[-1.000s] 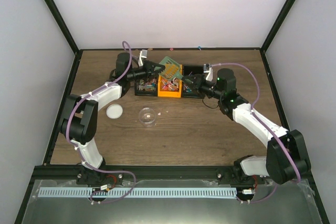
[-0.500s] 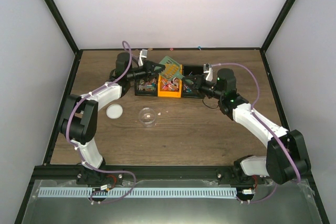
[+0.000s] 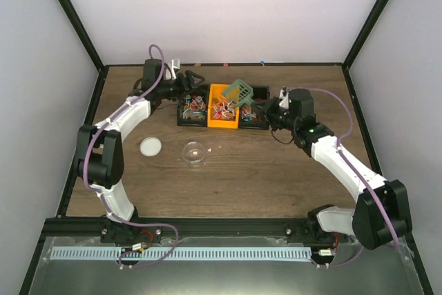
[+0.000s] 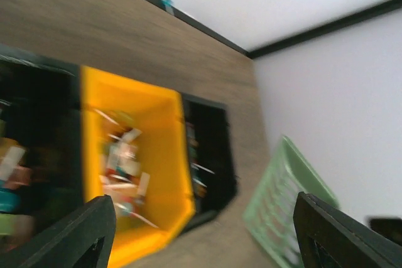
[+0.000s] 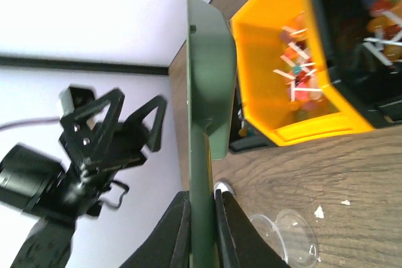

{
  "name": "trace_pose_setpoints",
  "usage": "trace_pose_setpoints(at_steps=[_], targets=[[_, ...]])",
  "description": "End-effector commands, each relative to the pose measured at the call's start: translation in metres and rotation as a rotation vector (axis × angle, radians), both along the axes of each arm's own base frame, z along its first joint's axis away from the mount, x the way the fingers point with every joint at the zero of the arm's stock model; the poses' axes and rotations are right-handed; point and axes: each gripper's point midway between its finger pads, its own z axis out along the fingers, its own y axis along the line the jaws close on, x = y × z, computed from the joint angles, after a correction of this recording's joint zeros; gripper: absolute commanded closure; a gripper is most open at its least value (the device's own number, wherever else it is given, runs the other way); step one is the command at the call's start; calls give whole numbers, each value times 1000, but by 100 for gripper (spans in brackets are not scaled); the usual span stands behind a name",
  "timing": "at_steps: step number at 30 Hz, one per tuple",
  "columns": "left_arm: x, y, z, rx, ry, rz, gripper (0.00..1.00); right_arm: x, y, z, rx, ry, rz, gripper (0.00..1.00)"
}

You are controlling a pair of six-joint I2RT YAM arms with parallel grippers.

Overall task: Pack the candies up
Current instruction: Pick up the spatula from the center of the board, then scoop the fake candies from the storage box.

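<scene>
- A clear jar (image 3: pixel 195 152) and a white lid (image 3: pixel 150 146) sit apart, left of the table's (image 3: pixel 276 177) middle.
- The right gripper (image 5: pixel 201 221) clamps the handle of the green scoop (image 3: pixel 239 92), which is tilted above the orange bin (image 3: pixel 223 124).
- The candies (image 5: pixel 298 76) fill that bin and the black bins (image 3: pixel 191 121) flanking it, near the far edge.
- The left gripper (image 4: pixel 201 211) hovers there, jaws spread, empty.
</scene>
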Motion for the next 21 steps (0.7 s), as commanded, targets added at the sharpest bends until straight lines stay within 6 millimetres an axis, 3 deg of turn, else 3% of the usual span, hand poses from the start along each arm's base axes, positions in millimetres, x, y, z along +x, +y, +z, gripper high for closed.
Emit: trace_pose_setpoints(at_steps=[1, 5, 7, 15, 21], targets=[[3, 46, -18, 457, -33, 111, 21, 5, -35, -1, -10, 176, -222, 99], [4, 79, -51, 833, 30, 183, 21, -3, -45, -15, 52, 329, -327, 99], [4, 83, -62, 936, 33, 168, 21, -5, -48, -21, 69, 381, -362, 99], [6, 94, -113, 1078, 129, 154, 25, -18, -57, -35, 54, 491, -430, 99], [7, 100, -126, 1130, 145, 148, 26, -18, -62, -49, 62, 523, -472, 99]])
